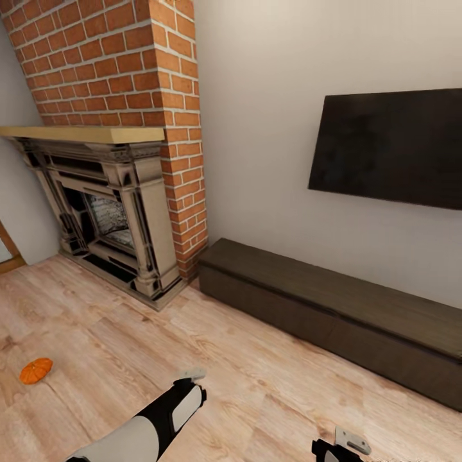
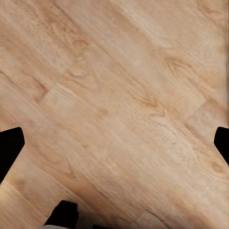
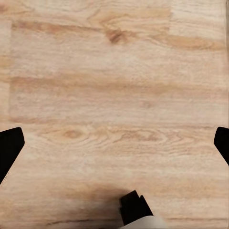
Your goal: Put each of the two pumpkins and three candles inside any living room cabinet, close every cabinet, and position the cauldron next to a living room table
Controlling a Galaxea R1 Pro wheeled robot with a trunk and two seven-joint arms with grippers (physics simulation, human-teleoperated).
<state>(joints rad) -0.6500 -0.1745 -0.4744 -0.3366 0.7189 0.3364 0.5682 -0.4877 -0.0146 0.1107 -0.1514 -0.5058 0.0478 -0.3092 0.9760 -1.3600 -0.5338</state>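
One small orange pumpkin (image 1: 35,370) lies on the wood floor at the far left, in front of the fireplace. The cabinet (image 1: 333,308), a long low dark-brown console, stands against the white wall under the TV with all its fronts shut. My left arm (image 1: 160,417) reaches in from the bottom, well to the right of the pumpkin. The left gripper (image 2: 114,145) hangs open over bare floorboards, its black fingertips (image 2: 9,148) spread wide. My right gripper (image 3: 114,145) is also open above bare floor. The candles, the cauldron and any table are out of view.
A brick chimney with an ornate fireplace (image 1: 109,218) and a pale mantel fills the left corner. A black TV (image 1: 391,147) hangs on the wall above the cabinet. Wood floor (image 1: 256,385) stretches between me and the cabinet.
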